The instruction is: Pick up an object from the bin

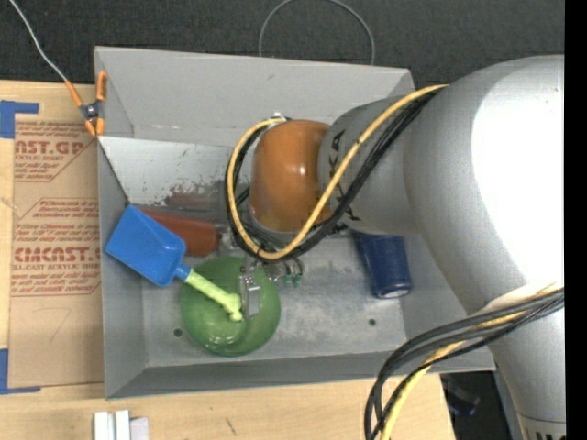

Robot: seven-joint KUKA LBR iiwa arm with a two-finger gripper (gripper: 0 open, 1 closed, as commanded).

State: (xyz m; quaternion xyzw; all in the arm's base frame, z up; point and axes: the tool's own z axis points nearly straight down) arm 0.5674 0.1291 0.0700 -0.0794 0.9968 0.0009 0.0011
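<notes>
A grey metal bin [323, 330] holds a few loose things, and the silver arm [477, 191] reaches into it from the right, ending in a rounded orange wrist cover [286, 177] with yellow and black cables [237, 186] looped around it. Below that cover the gripper [249, 293] points down at the front-left part of the bin floor, where its metal tip sits over the upper right edge of a round, glossy green plastic dome-shaped object [213, 330]. Whether the jaws are spread or pressed together cannot be told from this angle, nor whether they are pinching anything. A blue plastic toy scoop [143, 245] lies just left of the green object, and its pale yellow-green handle [209, 291] runs diagonally across the green top, ending just beside the gripper's tip. Behind the scoop, a reddish-brown object [186, 231] lies partly under the wrist. A dark blue cylinder [383, 262] rests well apart on the right side of the floor, close under the arm.
</notes>
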